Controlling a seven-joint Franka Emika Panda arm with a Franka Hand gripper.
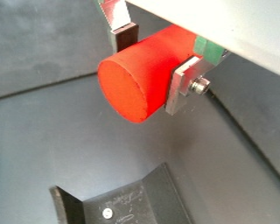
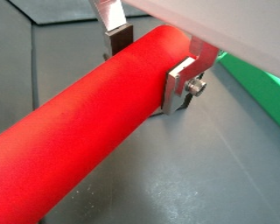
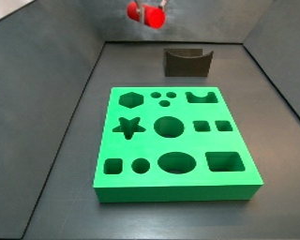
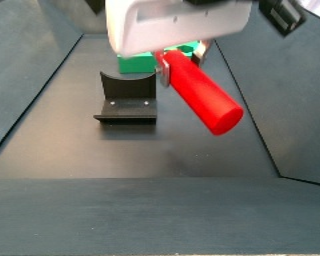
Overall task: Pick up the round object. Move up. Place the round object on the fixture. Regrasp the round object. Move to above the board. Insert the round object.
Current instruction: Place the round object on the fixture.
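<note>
In a wrist view, the gripper (image 1: 157,59) has its jaws clamped across the round object (image 1: 143,77), a bright red cylinder whose flat round end faces the camera. One silver finger (image 1: 185,84) with a bolt presses against the peg's side, and a dark pad (image 1: 127,37) sits on the opposite side. Below, clear of the peg, the fixture (image 1: 122,206) stands on the dark counter (image 1: 38,131), its curved notch open upward.

In a wrist view along the other end, the round object (image 2: 90,127) stretches out as a long red bar from the gripper (image 2: 152,59), held near one end. The silver finger (image 2: 182,81) and the dark pad (image 2: 118,38) grip it from opposite sides. A strip of the board (image 2: 259,87) shows green beside the counter (image 2: 189,175).

In a side view, the round object (image 3: 142,13) hangs high above the far edge of the counter (image 3: 46,178), with the gripper (image 3: 150,9) mostly cut off by the frame. The fixture (image 3: 187,60) stands near the far edge, and the board (image 3: 172,141) lies in the middle, well apart from the peg.

In a side view from the opposite end, the gripper (image 4: 166,66) holds the round object (image 4: 200,92) tilted, its free end pointing down toward the near edge. The fixture (image 4: 127,96) stands just beside and below it on the counter (image 4: 136,200). A bit of the board (image 4: 187,49) shows behind.
</note>
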